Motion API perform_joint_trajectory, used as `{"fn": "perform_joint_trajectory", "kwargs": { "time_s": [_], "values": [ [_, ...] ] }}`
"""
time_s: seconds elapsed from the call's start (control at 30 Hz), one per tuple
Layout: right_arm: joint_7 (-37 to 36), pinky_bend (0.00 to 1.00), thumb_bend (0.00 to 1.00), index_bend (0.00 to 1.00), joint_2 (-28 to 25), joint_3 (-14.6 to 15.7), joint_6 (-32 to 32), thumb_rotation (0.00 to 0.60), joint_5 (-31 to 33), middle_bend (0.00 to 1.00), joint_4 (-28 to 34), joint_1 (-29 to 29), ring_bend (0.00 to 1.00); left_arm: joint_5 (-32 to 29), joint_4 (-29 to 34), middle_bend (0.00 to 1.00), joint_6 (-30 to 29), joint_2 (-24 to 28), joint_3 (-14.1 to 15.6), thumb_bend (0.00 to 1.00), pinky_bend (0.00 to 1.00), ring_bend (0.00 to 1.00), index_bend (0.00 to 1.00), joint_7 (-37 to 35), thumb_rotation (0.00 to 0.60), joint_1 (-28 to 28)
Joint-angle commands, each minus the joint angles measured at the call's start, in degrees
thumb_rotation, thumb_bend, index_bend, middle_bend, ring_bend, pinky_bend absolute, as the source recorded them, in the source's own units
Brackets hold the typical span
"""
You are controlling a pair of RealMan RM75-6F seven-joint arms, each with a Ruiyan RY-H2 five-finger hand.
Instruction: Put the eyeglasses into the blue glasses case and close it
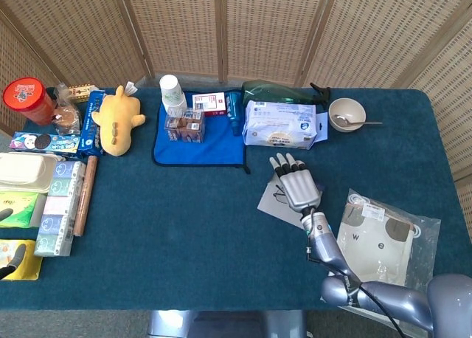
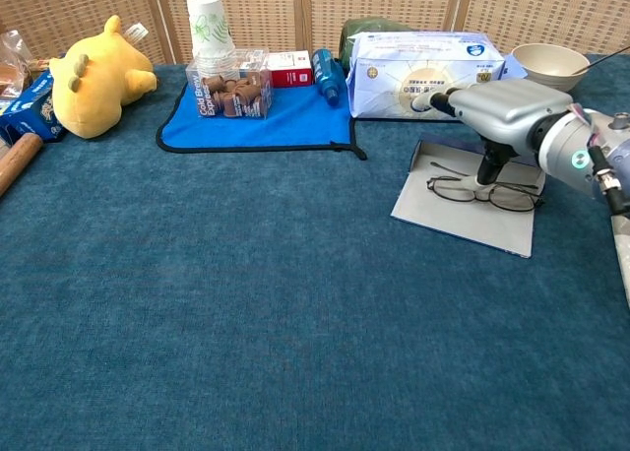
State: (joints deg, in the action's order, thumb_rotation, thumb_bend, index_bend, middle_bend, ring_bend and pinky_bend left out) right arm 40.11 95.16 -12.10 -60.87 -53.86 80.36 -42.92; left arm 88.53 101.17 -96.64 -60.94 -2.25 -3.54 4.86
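Note:
The eyeglasses point(image 2: 482, 189), thin dark wire frames, lie flat on the unfolded glasses case point(image 2: 448, 215). The case is a flat grey panel with a blue edge, right of centre on the table. My right hand point(image 2: 497, 111) hovers palm-down over them, fingers stretched toward the back and thumb pointing down onto the bridge of the glasses. In the head view the right hand point(image 1: 296, 184) hides most of the eyeglasses point(image 1: 280, 195) and the far half of the case point(image 1: 274, 205). Only the fingertips of my left hand point(image 1: 9, 257) show at the left edge, apart and holding nothing.
A wipes pack point(image 2: 428, 72) and a bowl with a spoon point(image 2: 549, 67) stand just behind the case. A clear plastic bag point(image 1: 383, 242) lies to its right. A blue mat point(image 2: 261, 116) with a cup and boxes, a yellow plush point(image 2: 98, 77) and stacked packets point(image 1: 59, 205) fill the left.

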Motion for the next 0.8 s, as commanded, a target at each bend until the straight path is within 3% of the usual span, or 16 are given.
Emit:
{"fn": "perform_joint_trajectory", "kwargs": {
  "time_s": [0.03,0.4,0.8],
  "values": [
    [-0.24,0.2,0.24,0.0,-0.5,0.03,0.04,0.6,0.3,0.02,0.35,0.19,0.02,0.05,-0.02,0.12,0.01,-0.05,0.02,0.3,0.0,0.0,0.22,0.0,0.6,0.0],
    [0.09,0.2,0.24,0.0,-2.66,2.13,-1.7,0.6,-0.09,0.02,3.5,2.05,0.02,0.63,0.0,0.12,-0.17,-0.15,0.03,0.3,0.0,0.0,0.22,-0.04,0.6,-0.06],
    [-2.14,0.2,0.24,0.0,-1.51,0.6,2.13,0.6,1.1,0.02,-2.15,-0.06,0.02,0.93,0.45,0.12,-1.22,0.22,0.08,0.3,0.0,0.0,0.22,0.23,0.6,0.54]
  ]
}}
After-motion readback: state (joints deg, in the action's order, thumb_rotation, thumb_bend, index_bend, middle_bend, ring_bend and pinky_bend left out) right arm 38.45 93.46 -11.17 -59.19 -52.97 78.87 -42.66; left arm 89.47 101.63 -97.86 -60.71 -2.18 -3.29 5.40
